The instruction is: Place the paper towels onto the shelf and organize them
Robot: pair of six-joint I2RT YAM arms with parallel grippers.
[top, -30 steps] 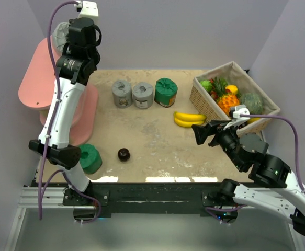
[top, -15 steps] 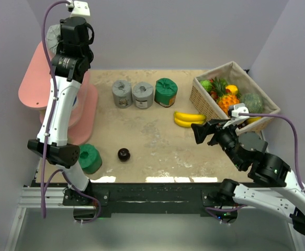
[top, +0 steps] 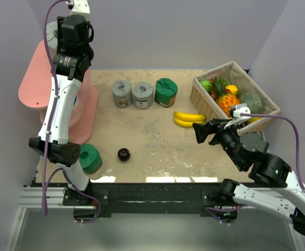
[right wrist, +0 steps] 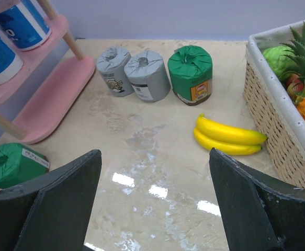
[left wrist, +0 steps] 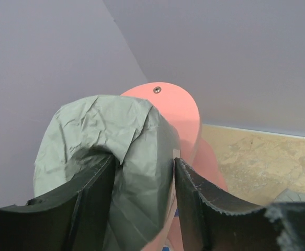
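Bright and even everywhere, just soft faint shadows under things. White glare patches on the desk [top: 162, 179] by the near edge, showing up in the right wrist view too. Fingers [left wrist: 89, 204] of the left tool [left wrist: 143, 164] dark and mushy close to the lens, crinkles on the grey roll [left wrist: 115, 130] nice and crisp.

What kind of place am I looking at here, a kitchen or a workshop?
Probably a robot test booth, not a home: plain walls box in one table, with staged props like the fruit basket and pink shelf.
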